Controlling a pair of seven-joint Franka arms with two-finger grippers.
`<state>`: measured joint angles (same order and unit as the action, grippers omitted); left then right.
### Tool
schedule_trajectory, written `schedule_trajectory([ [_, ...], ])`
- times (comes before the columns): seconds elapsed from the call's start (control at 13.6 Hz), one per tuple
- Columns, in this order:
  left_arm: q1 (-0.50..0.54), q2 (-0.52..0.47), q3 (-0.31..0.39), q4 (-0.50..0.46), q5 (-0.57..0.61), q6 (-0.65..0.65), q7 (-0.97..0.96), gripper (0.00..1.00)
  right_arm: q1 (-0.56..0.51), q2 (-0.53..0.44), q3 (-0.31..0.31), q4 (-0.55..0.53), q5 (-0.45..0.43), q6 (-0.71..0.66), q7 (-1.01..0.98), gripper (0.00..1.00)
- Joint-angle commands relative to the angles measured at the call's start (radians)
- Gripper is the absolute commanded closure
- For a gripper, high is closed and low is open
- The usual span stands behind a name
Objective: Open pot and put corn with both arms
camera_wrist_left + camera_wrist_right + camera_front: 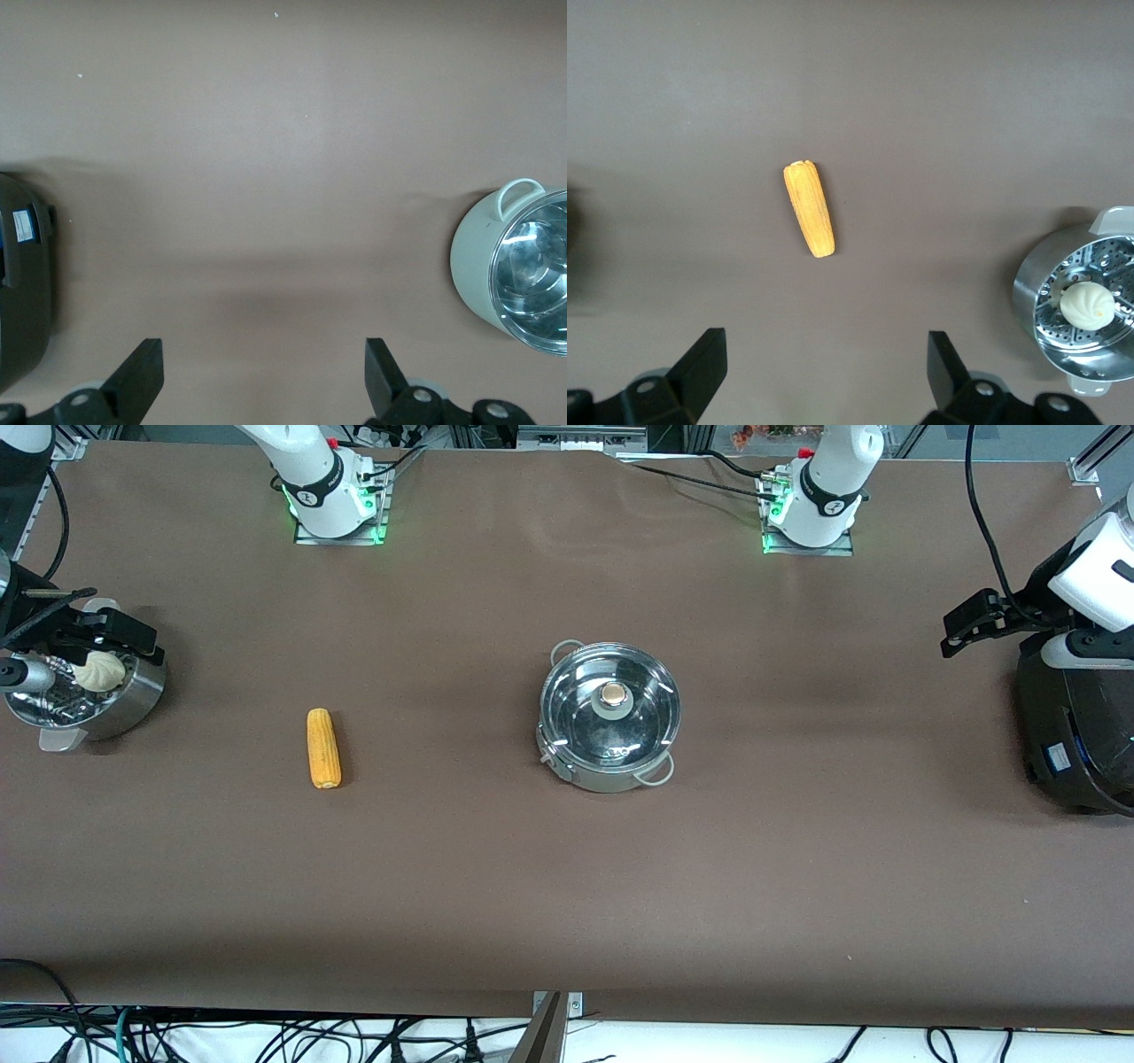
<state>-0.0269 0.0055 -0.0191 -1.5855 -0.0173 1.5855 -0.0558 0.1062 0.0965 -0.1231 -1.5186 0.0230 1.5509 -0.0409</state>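
Hovering with fingers spread and nothing between them, the left gripper (264, 385) hangs over bare table between the black cooker (1076, 726) and the pot. The right gripper (826, 381) is likewise spread and unladen, over bare table beside the steamer bowl (133, 695) holding a bun (99, 670). Brown cloth covers the table. The pot (609, 717) sits mid-table, lid (611, 704) on; the corn (323, 747) lies between pot and steamer bowl.

A pale bun (99, 670) sits in the steamer bowl (133, 700); a black cooker (1067, 735) stands well apart.
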Motion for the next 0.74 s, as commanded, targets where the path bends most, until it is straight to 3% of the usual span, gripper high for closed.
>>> schedule_trajectory([
  [0.0,0.008,0.016,0.002,0.035,-0.026,-0.027,0.022,0.0,-0.007,0.009,0.0,0.02,-0.003,-0.012,-0.028,0.0],
  [0.66,0.008,0.017,0.002,0.035,-0.024,-0.027,0.022,0.0,-0.007,0.009,0.0,0.023,0.002,-0.011,-0.022,0.0],
])
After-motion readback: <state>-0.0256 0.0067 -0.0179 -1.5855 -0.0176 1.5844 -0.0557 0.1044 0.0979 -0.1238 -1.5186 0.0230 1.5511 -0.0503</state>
